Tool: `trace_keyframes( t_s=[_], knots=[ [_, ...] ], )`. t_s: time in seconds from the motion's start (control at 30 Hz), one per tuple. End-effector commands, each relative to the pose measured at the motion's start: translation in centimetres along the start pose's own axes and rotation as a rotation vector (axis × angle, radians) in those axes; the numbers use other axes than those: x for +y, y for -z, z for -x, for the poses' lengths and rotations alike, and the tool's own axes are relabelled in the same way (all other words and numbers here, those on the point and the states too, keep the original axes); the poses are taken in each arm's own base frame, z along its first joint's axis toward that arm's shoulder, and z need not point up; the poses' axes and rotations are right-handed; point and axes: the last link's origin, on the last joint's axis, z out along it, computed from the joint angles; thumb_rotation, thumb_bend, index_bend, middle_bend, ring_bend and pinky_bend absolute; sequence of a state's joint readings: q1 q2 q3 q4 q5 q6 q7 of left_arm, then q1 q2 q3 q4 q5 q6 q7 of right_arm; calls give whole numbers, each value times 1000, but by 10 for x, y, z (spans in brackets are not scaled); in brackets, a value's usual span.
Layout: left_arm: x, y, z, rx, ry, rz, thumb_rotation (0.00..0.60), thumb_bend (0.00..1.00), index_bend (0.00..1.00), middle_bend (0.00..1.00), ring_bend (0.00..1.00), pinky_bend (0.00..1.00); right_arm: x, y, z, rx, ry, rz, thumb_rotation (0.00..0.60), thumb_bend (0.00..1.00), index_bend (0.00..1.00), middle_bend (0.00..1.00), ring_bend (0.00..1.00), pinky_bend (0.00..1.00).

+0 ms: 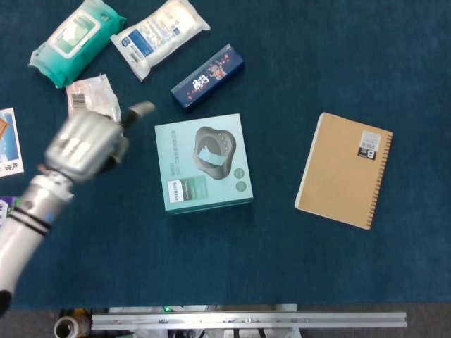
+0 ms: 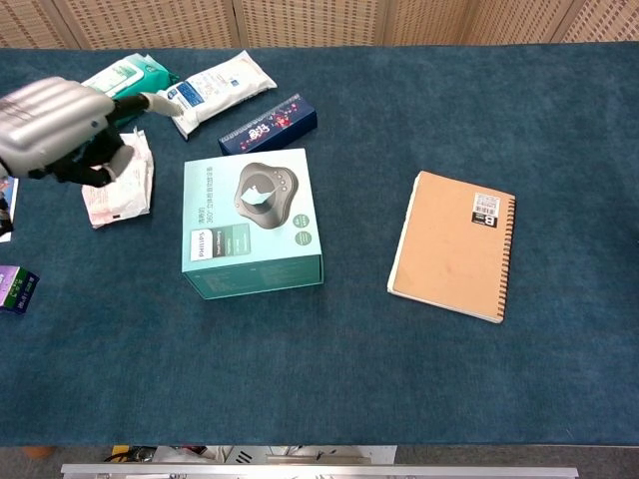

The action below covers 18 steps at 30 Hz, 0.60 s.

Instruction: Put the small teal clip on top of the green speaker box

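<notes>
Placement is looking done: the small teal clip [image 1: 207, 153] is lying on top of the green cardboard speaker box [image 1: 204, 163] on the blue tabletop [image 1: 282, 260]. The left hand [image 1: 82, 145] is hovering well apart, blurred, fingers [image 1: 141, 109] seemingly holding nothing.

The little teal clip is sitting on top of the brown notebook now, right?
Not quite. The little teal clip is sitting on top of the green speaker box, not the brown spiral notebook. The head view shows it, with the left hand off to the side.
</notes>
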<state>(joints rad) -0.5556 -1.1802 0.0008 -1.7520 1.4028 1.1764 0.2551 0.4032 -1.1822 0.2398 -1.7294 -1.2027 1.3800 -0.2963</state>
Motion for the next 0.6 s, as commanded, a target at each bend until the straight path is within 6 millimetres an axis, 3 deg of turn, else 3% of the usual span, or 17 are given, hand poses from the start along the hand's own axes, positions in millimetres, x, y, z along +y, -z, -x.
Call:
trace_keyframes(
  t_s=[0.03, 0.1, 0.2, 0.27, 0.43, 0.6],
  knots=[
    [-30, 21, -4, 69, 29, -129, 600, 471, 122, 529, 506, 621, 24, 14, -5, -10, 18, 55, 600, 437, 469, 778, 777, 991],
    [-42, 32, -2, 95, 49, -189, 600, 420, 123, 454, 406, 524, 39, 25, -7, -29, 30, 95, 600, 379, 459, 706, 677, 879],
    [-56, 50, 3, 125, 65, -271, 600, 400, 125, 326, 276, 393, 59, 43, -8, -51, 34, 140, 600, 349, 417, 594, 517, 625],
    [-65, 64, 6, 136, 74, -331, 600, 400, 126, 296, 247, 371, 71, 57, -7, -57, 34, 166, 600, 342, 409, 549, 461, 552],
    [-76, 95, 12, 154, 84, -429, 600, 400, 126, 286, 236, 350, 94, 83, -4, -64, 42, 223, 600, 339, 408, 517, 430, 536],
    [-77, 121, 17, 185, 101, -490, 600, 399, 126, 286, 237, 327, 102, 99, -1, -59, 32, 254, 600, 339, 408, 510, 422, 536]
  ],
)
